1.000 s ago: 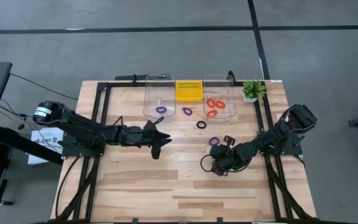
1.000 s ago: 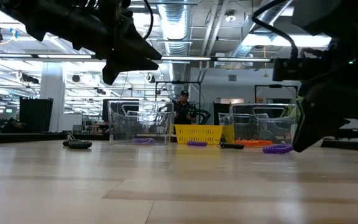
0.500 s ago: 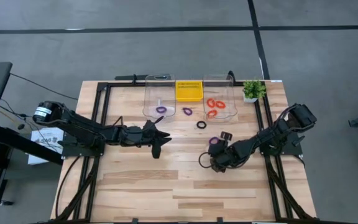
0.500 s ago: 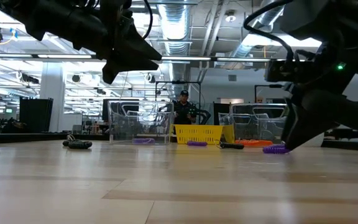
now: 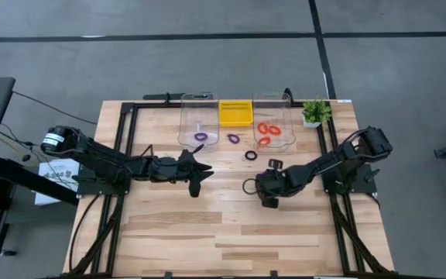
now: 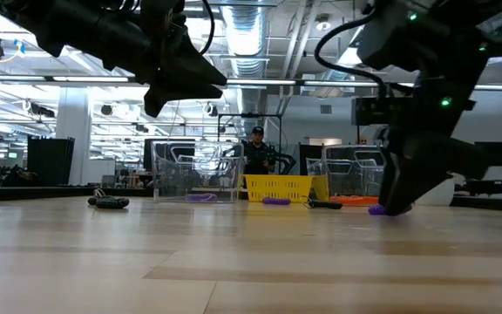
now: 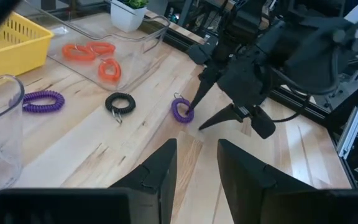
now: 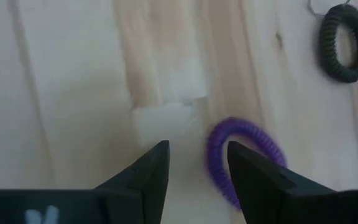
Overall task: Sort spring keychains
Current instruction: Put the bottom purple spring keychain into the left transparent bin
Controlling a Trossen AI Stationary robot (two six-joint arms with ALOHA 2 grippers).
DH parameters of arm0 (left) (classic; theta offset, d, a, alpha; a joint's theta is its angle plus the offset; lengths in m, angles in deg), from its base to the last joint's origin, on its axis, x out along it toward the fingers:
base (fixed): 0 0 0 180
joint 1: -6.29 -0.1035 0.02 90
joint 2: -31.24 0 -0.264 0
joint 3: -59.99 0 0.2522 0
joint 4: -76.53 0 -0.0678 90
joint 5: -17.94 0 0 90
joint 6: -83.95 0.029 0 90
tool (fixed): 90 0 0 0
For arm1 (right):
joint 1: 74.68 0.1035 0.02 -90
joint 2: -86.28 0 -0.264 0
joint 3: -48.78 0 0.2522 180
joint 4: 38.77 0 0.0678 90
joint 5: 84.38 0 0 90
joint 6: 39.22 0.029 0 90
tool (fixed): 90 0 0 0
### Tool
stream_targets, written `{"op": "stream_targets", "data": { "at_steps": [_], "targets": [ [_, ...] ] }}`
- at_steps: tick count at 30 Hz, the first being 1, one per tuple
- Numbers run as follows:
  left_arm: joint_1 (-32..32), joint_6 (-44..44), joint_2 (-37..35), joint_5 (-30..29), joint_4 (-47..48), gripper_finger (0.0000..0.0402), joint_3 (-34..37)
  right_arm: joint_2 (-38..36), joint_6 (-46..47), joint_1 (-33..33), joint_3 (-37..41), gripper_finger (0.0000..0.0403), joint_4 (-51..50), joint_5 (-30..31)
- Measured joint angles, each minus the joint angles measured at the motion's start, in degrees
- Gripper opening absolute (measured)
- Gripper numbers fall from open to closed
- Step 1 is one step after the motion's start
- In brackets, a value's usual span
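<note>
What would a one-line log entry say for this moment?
right claw: open, over purple keychain | left claw: open, waiting mid-table | orange keychains: in clear bin

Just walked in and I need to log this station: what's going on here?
The robot is sorting spring keychains. The right gripper is down at a loose purple keychain on the table, fingers open around it, not yet gripping. The left gripper hangs open over the table's middle, waiting. Three orange keychains lie in the right clear bin, one purple in the left bin; a black one remains unsorted.
</note>
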Motion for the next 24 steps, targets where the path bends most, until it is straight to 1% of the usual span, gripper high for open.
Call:
{"op": "stream_targets", "data": {
  "at_steps": [2, 6, 11, 16, 20, 24],
  "targets": [
    [0.00, 0.00, 0.00, 0.00, 0.00, 0.0112, 0.00, 0.00, -0.67, -1.55, 0.02, 0.0151, 0.65, -1.36],
    [0.02, 0.00, -0.02, 0.00, 0.00, 0.0112, 0.00, -0.11, -1.78, -4.36, 0.00, 0.0146, 0.96, -6.40],
    [0.04, 0.00, -0.02, 0.00, 0.02, 0.0112, 0.00, -0.15, -2.13, -5.52, -0.04, 0.0138, 1.01, -10.01],
    [0.37, 0.01, -0.02, 0.04, 0.13, 0.0112, 0.00, -0.15, -1.43, -4.61, -0.06, 0.0128, 0.90, -12.22],
    [0.36, 0.02, -0.02, 0.04, 0.15, 0.0112, 0.00, -0.15, 1.08, -3.13, -0.04, 0.0121, 0.75, -13.62],
    [0.38, 0.00, -0.02, 0.04, 0.15, 0.0112, 0.00, -0.13, 3.86, -1.38, -0.04, 0.0117, 0.63, -13.66]
  ]
}}
